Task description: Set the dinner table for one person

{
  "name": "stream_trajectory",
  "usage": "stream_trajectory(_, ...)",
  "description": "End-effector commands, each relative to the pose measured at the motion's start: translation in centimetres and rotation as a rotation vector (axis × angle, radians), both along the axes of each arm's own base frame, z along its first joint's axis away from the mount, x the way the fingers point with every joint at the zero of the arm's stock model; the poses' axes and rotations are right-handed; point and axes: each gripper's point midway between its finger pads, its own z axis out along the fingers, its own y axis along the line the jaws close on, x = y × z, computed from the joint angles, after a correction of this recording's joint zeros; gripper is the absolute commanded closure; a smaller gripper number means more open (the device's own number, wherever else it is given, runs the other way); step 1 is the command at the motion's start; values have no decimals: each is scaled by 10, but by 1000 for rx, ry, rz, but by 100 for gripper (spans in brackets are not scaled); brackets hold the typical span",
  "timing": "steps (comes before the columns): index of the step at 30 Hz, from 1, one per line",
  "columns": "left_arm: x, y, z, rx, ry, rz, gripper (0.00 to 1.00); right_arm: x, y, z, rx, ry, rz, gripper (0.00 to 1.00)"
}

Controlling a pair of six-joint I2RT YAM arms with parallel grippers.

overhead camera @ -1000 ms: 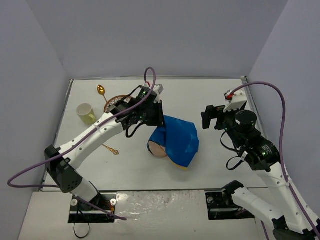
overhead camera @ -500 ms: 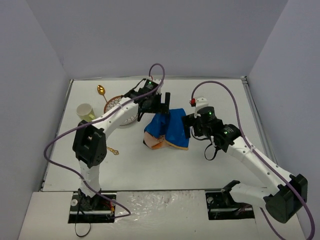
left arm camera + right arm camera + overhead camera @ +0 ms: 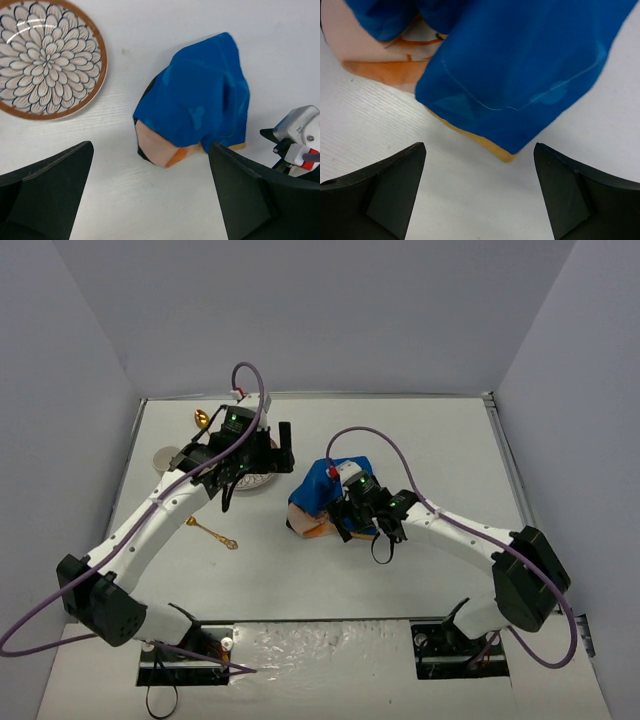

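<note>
Since the crumpled blue placemat (image 3: 312, 490) sits bunched in the middle of the tabletop (image 3: 440, 440), right under the right claw (image 3: 343, 523), that arm is nearer, its jaws wide over the mat's near orange-edged corner. The left claw (image 3: 283, 445), also wide and empty, hangs higher beside the plate (image 3: 47, 57).

Plain lavender-grey walls (image 3: 300, 310) enclose three sides.

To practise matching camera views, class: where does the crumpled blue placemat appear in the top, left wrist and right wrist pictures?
Top external: the blue placemat lies bunched near the picture's centre.
Left wrist: the placemat is just right of centre.
Right wrist: the placemat fills the upper part.
Shared landmark: its peach-and-orange underside, at the lower left of the placemat in the top and left wrist views and at upper left in the right wrist view.
</note>
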Motion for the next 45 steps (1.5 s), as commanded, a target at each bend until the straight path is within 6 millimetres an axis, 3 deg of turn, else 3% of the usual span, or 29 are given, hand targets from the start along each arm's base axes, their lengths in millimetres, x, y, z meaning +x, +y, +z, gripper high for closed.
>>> stream_trajectory(1,-16,28,-12,23,8,89,3,4,35,5,-4,-69,41,13)
stream_trajectory(8,-40,47,-42,24,83,131,3,11,31,-27,-120,-67,-42,13)
stream_trajectory(16,-49,52,-50,44,85,113,3,22,24,-38,-184,-96,-109,21)
stream_trajectory(22,-54,55,-57,58,89,94,3,26,23,-40,-191,-108,-126,39)
stream_trajectory(27,-58,56,-68,71,99,79,3,29,22,-31,-185,-134,-147,69)
stream_trajectory(29,-59,56,-71,70,104,76,3,31,24,-18,-165,-149,-150,89)
stream_trajectory(31,-61,53,-75,58,112,66,3,35,26,7,-138,-181,-155,99)
stream_trajectory(33,-62,52,-78,53,118,67,3,38,29,29,-123,-200,-150,100)
stream_trajectory(36,-61,52,-80,59,124,68,3,40,35,76,-92,-218,-126,100)
stream_trajectory(43,-53,50,-63,66,94,61,3,49,64,207,91,-256,-69,100)
stream_trajectory(45,-52,49,-58,61,83,55,3,48,69,225,114,-254,-58,100)
